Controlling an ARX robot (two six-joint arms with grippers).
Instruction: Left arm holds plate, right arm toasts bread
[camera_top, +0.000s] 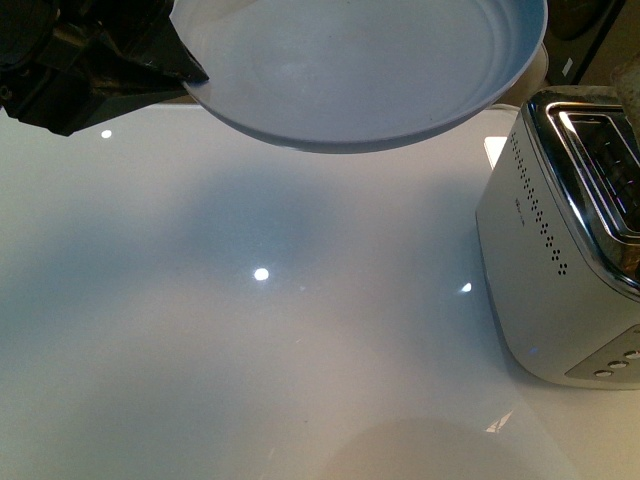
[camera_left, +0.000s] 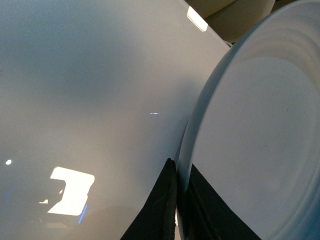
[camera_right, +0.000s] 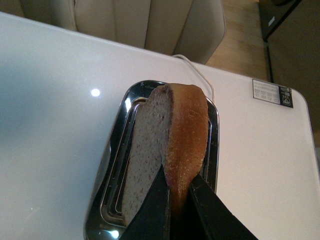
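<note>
**A:** Status on both pincers?

**B:** My left gripper (camera_left: 181, 205) is clamped on the rim of the plate (camera_top: 360, 70), with a finger on either side. The plate is held up off the table (camera_top: 260, 350), over its far side. My right gripper (camera_right: 179, 205) is closed on the bread (camera_right: 165, 145), pinching its crust edge. The slice is upright at the top of the toaster (camera_top: 530, 250), which sits by the table's right edge.

**A:** Seated in the slot?

**B:** Can't tell. My fingers (camera_right: 155, 210) hide the slice's lower end. It stands inside the chrome rim (camera_right: 100, 210), lined up lengthwise and leaning a little.

**A:** What bites us?

**B:** My read is three things.
1. The lean. A lower corner could catch the slot edge, and soft crumb would buckle or tear rather than slide.
2. Letting go before it's seated. It would tip onto the toaster top or the table.
3. My fingertips are near the metal. Pushing lower could jam them on the rim.

**A:** Plate side?

**B:** It's a rim-only pinch on a smooth plate, so a jolt could make it pivot or slip. In the front view its edge also hangs near the toaster, and my right arm might clip it.

**A:** Contents?

**B:** The plate is empty. At the toaster I see only this slice, and the part of the opening visible beside it is bare.
</note>
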